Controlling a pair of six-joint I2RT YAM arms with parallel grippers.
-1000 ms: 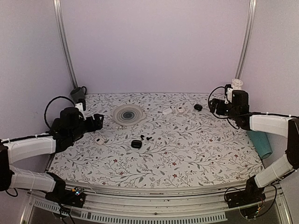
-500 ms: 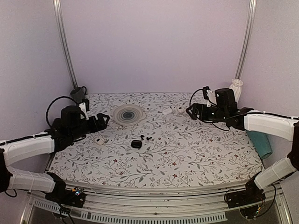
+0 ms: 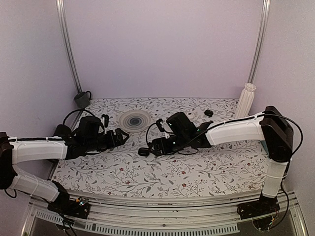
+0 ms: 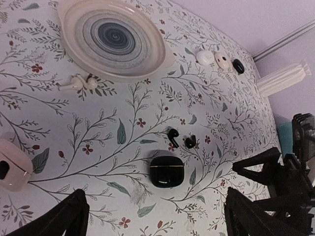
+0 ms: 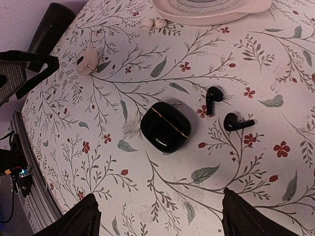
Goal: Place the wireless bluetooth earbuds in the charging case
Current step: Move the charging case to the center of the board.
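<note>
At the middle of the desk [image 3: 221,162], the big change is the right arm: a second ago it was folded back at the far right corner, and it has since swung left across the floral cloth, so that its claw [image 3: 156,146] now hangs just right of the case [image 3: 143,152]. Its wrist view shows both fingers spread wide with nothing between them, looking down on the case and the two black earbuds [image 5: 213,98], so this claw is open and empty. The left arm has also crept right from the desk's left edge. Its claw [image 3: 122,137] sits a little left of the case, its fingers likewise set wide apart and holding nothing. The task things themselves have not moved: the case lies flat near the centre, on the near side of the plate [image 3: 135,120], and the earbuds lie loose on the cloth just far-right of it, close together but apart from it and from each other. From above, the right claw hides them. The case looks shut, its seam unbroken, so nothing has gone in yet. Both arms seem to be closing in for a first grasp, probably one to steady or open the case while the other picks up an earbud.
</note>
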